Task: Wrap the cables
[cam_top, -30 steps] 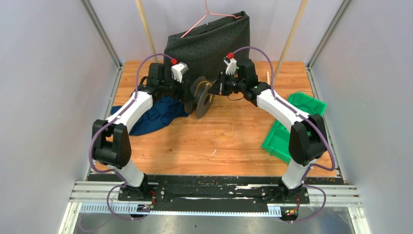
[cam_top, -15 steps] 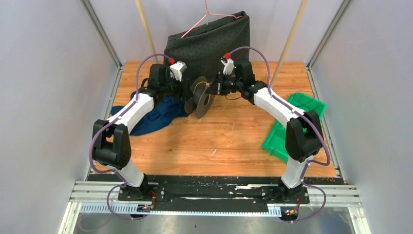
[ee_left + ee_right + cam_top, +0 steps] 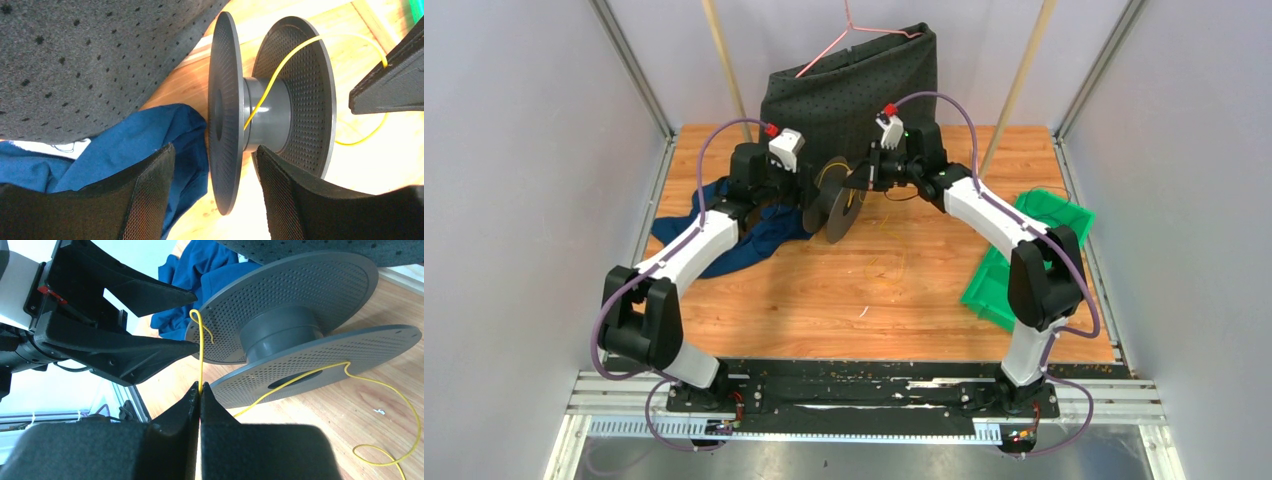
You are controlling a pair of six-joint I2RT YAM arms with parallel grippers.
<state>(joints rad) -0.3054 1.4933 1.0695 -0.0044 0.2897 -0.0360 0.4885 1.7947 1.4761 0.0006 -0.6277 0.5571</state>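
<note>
Wooden table [image 3: 824,290], blue cloth [image 3: 744,235] beside spool [image 3: 836,205], wire [image 3: 201,360]

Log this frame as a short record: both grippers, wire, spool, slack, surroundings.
right gripper: shut on the yellow wire, beside the spool
left gripper: open, fingers straddling one spool flange
spool: on edge, one wire strand across its hub
slack: loose loops on the table
nearby: blue cloth, green bin

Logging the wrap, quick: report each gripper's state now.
Left gripper: open, jaws straddling one flange of the grey plastic spool.
Right gripper: shut on the thin yellow wire.
</note>
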